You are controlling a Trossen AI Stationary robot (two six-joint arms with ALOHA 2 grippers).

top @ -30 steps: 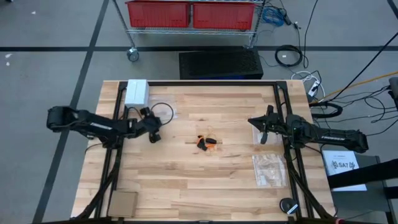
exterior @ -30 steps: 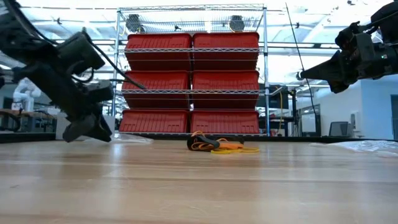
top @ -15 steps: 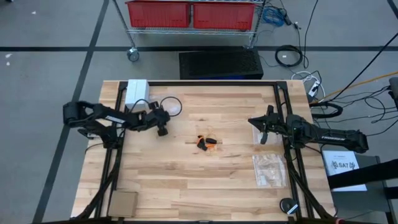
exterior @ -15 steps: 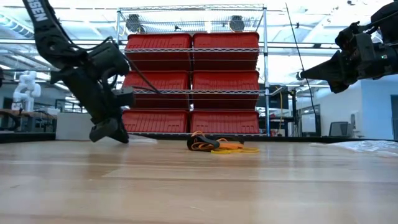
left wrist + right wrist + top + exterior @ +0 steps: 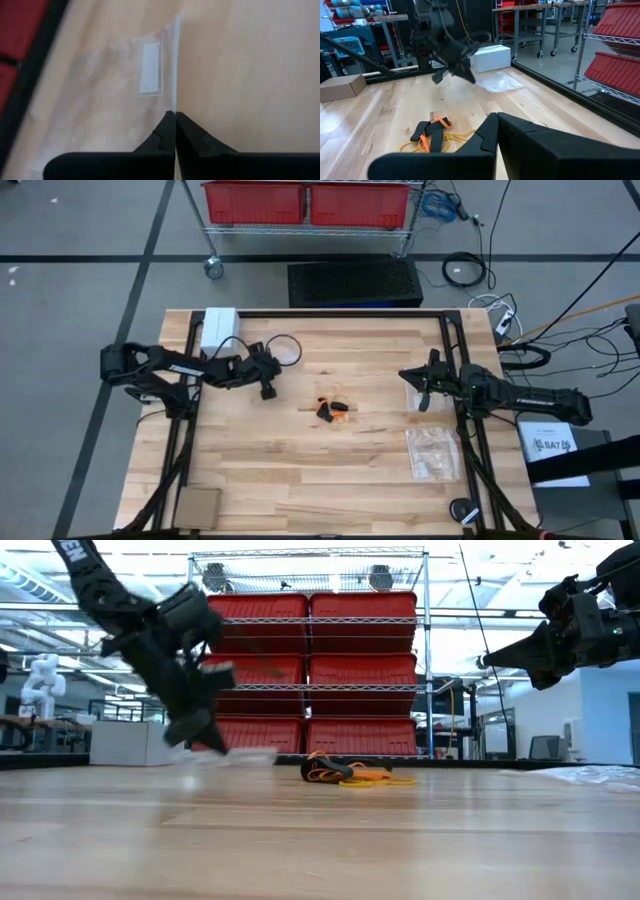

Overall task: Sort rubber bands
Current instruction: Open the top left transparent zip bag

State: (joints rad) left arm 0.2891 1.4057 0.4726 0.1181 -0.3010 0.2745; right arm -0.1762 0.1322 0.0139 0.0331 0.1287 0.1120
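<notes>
Holding a clear bag point(image 5: 125, 95) by its edge, my left gripper point(image 5: 266, 383) has its fingers pressed together on the plastic, raised off the table point(image 5: 330, 470) just left of the bands point(image 5: 333, 409), which lie in a small tangle mid-table. I judge the step is bringing the bag over to them. I want to set it flat beside the pile, not on it, and keep the mouth reachable. My right gripper point(image 5: 423, 390) waits well right of the bands, fingers together and holding nothing.
</notes>
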